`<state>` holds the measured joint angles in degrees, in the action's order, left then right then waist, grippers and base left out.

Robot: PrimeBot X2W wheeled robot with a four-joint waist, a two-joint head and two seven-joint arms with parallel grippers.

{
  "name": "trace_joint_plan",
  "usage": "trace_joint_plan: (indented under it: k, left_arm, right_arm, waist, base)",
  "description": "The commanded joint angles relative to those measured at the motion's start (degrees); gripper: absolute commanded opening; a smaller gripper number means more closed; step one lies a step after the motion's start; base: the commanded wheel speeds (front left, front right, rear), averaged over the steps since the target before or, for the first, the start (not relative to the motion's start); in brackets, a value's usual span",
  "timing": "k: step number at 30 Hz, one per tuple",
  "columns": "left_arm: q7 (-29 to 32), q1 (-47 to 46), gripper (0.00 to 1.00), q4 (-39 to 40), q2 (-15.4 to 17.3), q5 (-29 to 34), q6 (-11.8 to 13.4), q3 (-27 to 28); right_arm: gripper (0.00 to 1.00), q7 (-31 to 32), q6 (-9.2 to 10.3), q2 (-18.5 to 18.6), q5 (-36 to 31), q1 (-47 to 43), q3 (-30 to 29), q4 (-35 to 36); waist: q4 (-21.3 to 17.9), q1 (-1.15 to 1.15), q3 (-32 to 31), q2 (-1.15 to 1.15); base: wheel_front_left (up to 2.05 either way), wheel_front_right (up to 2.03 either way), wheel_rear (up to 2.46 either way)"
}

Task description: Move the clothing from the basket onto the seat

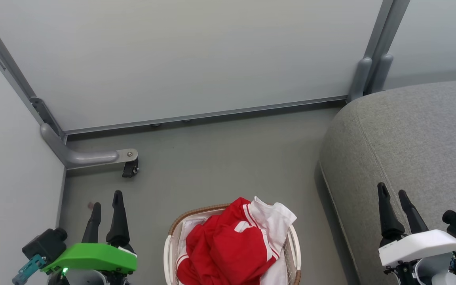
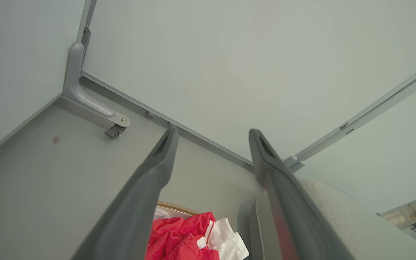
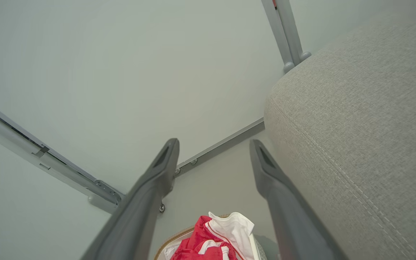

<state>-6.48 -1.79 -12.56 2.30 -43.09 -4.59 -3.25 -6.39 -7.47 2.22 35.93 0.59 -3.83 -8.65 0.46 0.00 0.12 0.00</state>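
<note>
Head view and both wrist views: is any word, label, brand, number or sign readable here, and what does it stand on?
No text can be read in any view.
White patch on the red garment with white stripes, lying in the white perforated plastic basket with a brown woven rim: no letters can be made out.

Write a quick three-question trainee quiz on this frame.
1. True or false: the clothing lies in the basket.
2. The seat is on which side of the basket? A: robot's left. B: robot's right.
3. Fill in: the left tool and right tool are both ____.
Key: 1 true; 2 B; 3 open.
</note>
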Motion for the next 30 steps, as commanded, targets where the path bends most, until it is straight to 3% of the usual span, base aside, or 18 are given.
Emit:
trace_joint_plan:
  k: [1,30]
  left_arm:
    - [-0.5,0.0,1.0,0.3,0.4,1.6,0.0,-0.1]
    - [-4.7,0.7,1.0,-3.4,0.6,15.3,0.2,-0.9]
  right_arm:
    - [1.0,-0.6,-0.03,0.4,-2.0,-0.1,-0.1,0.5]
    - [1.0,-4.8,-0.03,0.6,-20.5,-0.9,0.6,-0.5]
  waist:
    - [0.0,0.0,0.0,0.0]
    - [0.5,0.0,-0.1,0.0]
  base:
    - [0.0,0.0,0.0]
    - [0.0,0.0,0.0]
